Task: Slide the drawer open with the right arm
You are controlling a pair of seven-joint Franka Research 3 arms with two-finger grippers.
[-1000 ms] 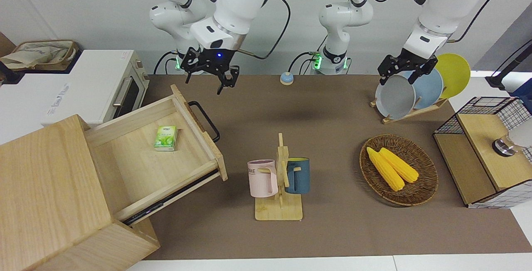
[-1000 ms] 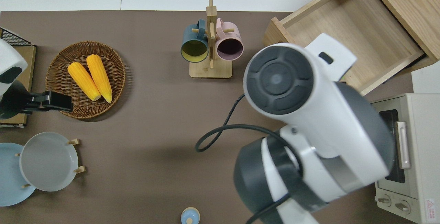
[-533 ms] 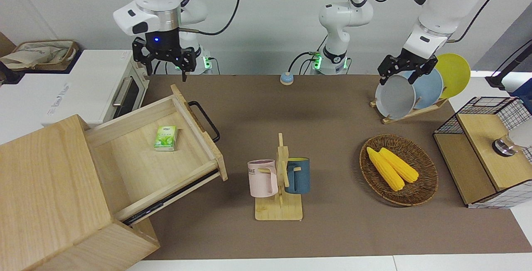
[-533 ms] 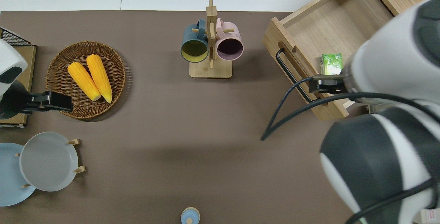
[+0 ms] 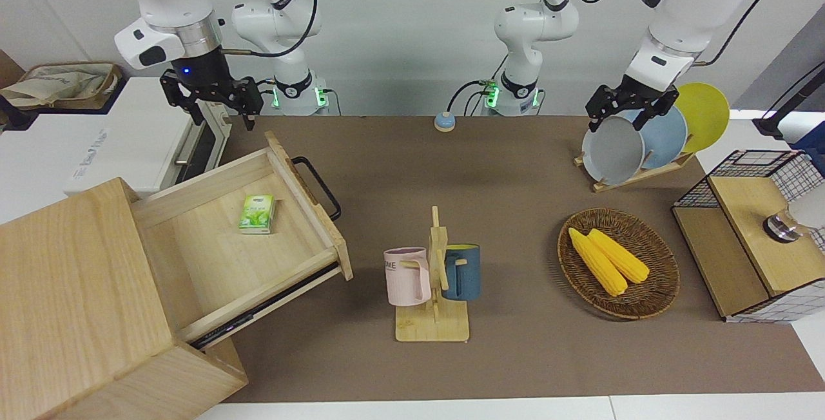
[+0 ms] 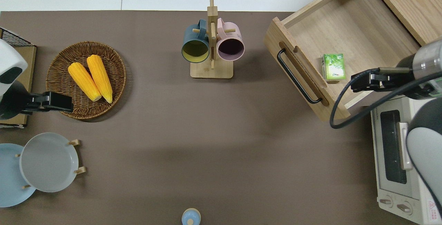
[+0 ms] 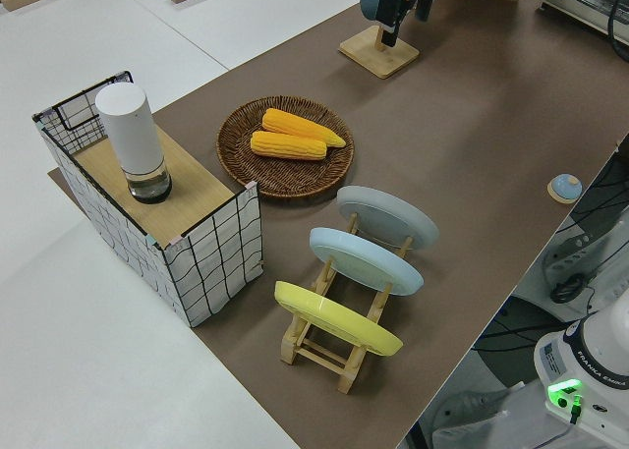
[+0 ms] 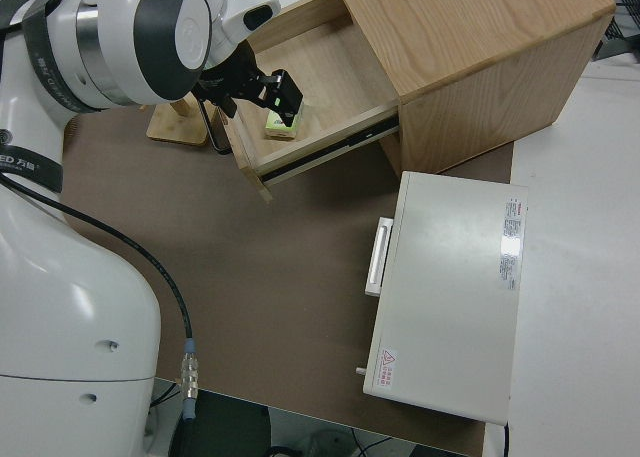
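Observation:
The light-wood drawer (image 5: pixel 213 259) stands pulled well out of its big wooden box (image 5: pixel 71 291), its black loop handle (image 5: pixel 319 189) facing the table's middle. A small green carton (image 5: pixel 257 214) lies on the drawer floor (image 6: pixel 359 31). My right gripper (image 5: pixel 219 114), blue light on, hangs open in the air with nothing in it. The overhead view places this gripper (image 6: pixel 366 81) over the drawer corner nearest the robots, beside the toaster oven. It touches neither the handle (image 6: pixel 298 76) nor the carton (image 6: pixel 333 67). The left gripper (image 5: pixel 619 114) is parked and open.
A white toaster oven (image 5: pixel 129 136) stands nearer to the robots than the box. A mug rack (image 5: pixel 433 278) with two mugs holds the table's middle. A basket of corn (image 5: pixel 619 264), a plate rack (image 5: pixel 638 136) and a wire-mesh shelf (image 5: pixel 754 233) fill the left arm's end.
The right arm has swung from over the table's middle toward its own end and risen, the gripper still open. The drawer and the left arm have not moved.

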